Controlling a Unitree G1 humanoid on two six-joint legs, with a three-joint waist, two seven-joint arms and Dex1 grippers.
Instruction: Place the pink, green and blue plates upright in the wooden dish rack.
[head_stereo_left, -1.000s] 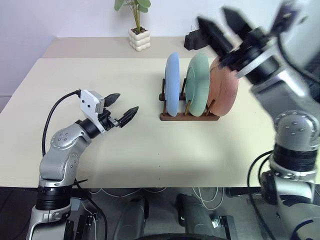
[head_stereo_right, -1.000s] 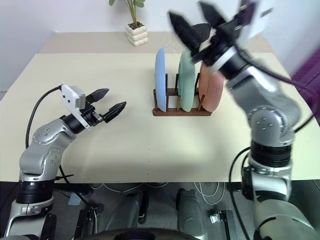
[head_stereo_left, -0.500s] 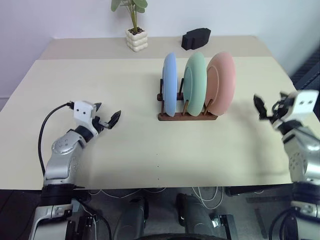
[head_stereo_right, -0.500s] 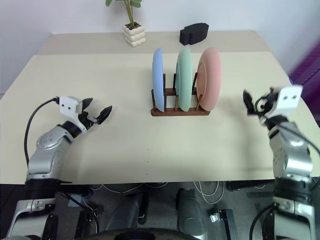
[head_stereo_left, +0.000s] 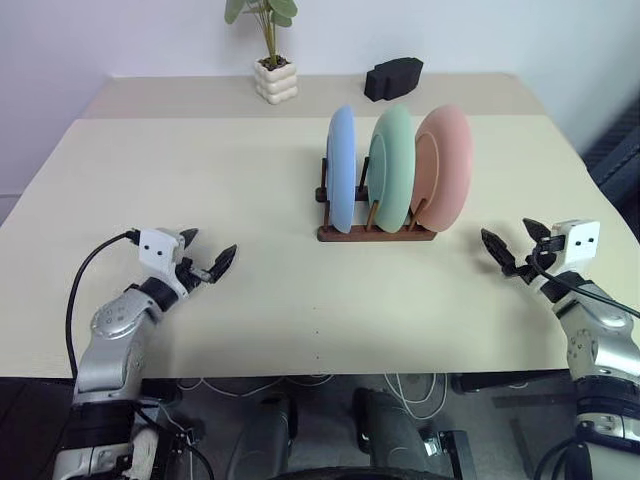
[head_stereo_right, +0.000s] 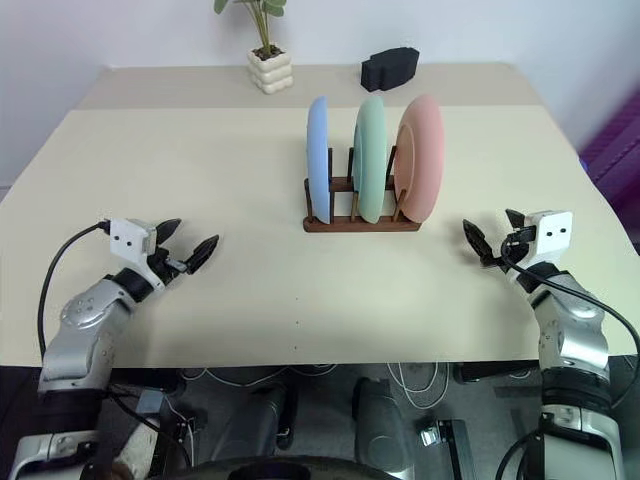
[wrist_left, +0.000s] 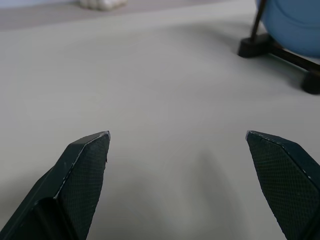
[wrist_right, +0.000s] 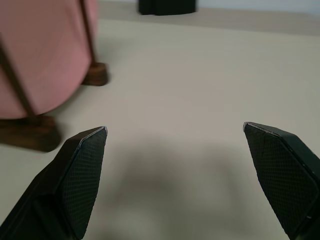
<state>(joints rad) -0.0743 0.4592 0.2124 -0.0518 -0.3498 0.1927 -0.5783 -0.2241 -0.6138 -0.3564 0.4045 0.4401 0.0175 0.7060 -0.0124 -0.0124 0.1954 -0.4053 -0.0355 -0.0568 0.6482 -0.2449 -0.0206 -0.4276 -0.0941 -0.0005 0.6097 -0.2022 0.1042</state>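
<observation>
You had both arms low over the worktop (head_stereo_left: 300, 290), left end effector (head_stereo_left: 205, 255) and right end effector (head_stereo_left: 512, 247) spread wide, empty. Between them, well ahead, the dish rack (head_stereo_left: 376, 232) held blue plate (head_stereo_left: 342, 168), green plate (head_stereo_left: 392, 166) and pink plate (head_stereo_left: 446, 165) upright.

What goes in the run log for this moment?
blue plate, green plate, pink plate: upright in rack | left gripper: open, empty | right gripper: open, empty

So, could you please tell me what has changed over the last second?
The right tool dropped from above the pink plate to low over the table's right side; the left tool sank slightly. Both stayed open and empty. All three plates remained upright in the rack.
</observation>
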